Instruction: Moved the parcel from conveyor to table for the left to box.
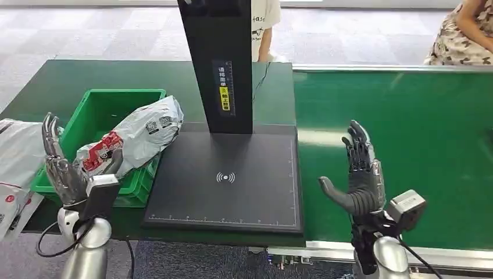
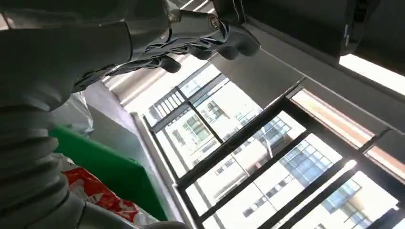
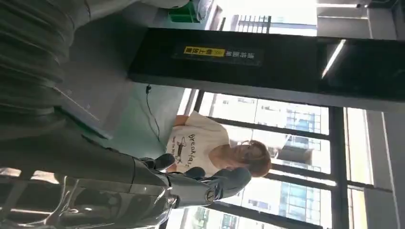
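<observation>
A grey plastic parcel (image 1: 136, 135) with a red label lies tilted over the right rim of the green box (image 1: 99, 110); its red label also shows in the left wrist view (image 2: 95, 188). My left hand (image 1: 61, 165) stands upright just left of the parcel, fingers apart, holding nothing. My right hand (image 1: 360, 174) is raised over the green conveyor (image 1: 430, 133), fingers spread and empty. The wrist views show the left hand's fingers (image 2: 210, 38) and the right hand's fingers (image 3: 200, 183) against the windows.
A black scanner stand (image 1: 224, 64) rises from a dark pad (image 1: 229, 180) on the table between box and conveyor. More white parcels (image 1: 14, 157) lie at the far left. Two people (image 1: 264, 29) stand behind the table and conveyor.
</observation>
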Motion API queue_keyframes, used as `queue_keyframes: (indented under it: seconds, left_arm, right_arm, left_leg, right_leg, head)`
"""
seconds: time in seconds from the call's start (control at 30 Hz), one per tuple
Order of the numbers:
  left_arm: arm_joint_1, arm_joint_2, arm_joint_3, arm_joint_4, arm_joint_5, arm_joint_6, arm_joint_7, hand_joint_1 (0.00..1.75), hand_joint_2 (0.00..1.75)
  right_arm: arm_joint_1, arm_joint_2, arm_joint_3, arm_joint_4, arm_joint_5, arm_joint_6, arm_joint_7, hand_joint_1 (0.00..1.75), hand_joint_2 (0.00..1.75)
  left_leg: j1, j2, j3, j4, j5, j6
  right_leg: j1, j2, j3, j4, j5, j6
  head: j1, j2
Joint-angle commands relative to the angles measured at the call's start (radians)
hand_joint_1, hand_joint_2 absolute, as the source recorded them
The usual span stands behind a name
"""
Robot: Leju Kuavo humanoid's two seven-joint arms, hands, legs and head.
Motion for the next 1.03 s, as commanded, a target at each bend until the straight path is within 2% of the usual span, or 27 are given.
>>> queue_keyframes:
  seconds: [0.03, 0.13, 0.4, 0.6, 1.03]
  left_arm:
    - [0.046, 0.044, -0.194, -0.151, 0.418, -0.27, -0.033, 0.0, 1.75]
    - [0.047, 0.055, -0.284, -0.125, 0.582, -0.487, 0.026, 0.0, 1.75]
    - [0.04, 0.033, -0.428, 0.051, 0.706, -0.752, 0.112, 0.0, 1.75]
    - [-0.009, 0.005, -0.473, 0.209, 0.75, -0.821, 0.167, 0.0, 1.75]
    - [0.038, 0.002, -0.41, 0.202, 0.755, -0.781, 0.175, 0.0, 1.75]
  right_arm:
    - [-0.038, -0.037, 0.005, 0.062, -0.022, -0.016, -0.005, 0.0, 1.75]
    - [-0.022, -0.042, 0.006, 0.05, -0.023, -0.013, -0.005, 0.0, 1.75]
    - [-0.013, -0.043, 0.081, 0.103, 0.006, 0.022, -0.008, 0.0, 1.75]
    - [-0.042, -0.039, 0.139, 0.181, 0.074, -0.008, 0.019, 0.0, 1.75]
    - [-0.035, -0.014, 0.174, 0.247, 0.086, -0.053, 0.103, 0.0, 1.75]
  left_leg:
    - [0.0, 0.0, 0.001, 0.0, -0.001, 0.0]
    - [0.0, -0.003, 0.002, -0.001, 0.0, 0.0]
    - [-0.001, -0.001, 0.005, -0.003, 0.0, 0.001]
    - [0.0, -0.001, 0.005, -0.003, 0.0, 0.001]
    - [0.0, 0.001, 0.003, -0.001, -0.001, 0.001]
  right_leg:
    - [0.0, 0.0, 0.002, -0.001, 0.0, 0.0]
    - [0.0, -0.002, 0.003, -0.001, -0.001, 0.0]
    - [-0.001, -0.001, 0.006, -0.004, 0.0, 0.001]
    - [0.0, -0.001, 0.005, -0.003, 0.0, 0.0]
    - [0.0, 0.001, 0.003, -0.002, 0.0, 0.0]
  head:
    - [0.0, 0.0]
    - [0.0, 0.0]
    - [0.0, 0.0]
    - [0.0, 0.0]
    - [0.0, 0.0]
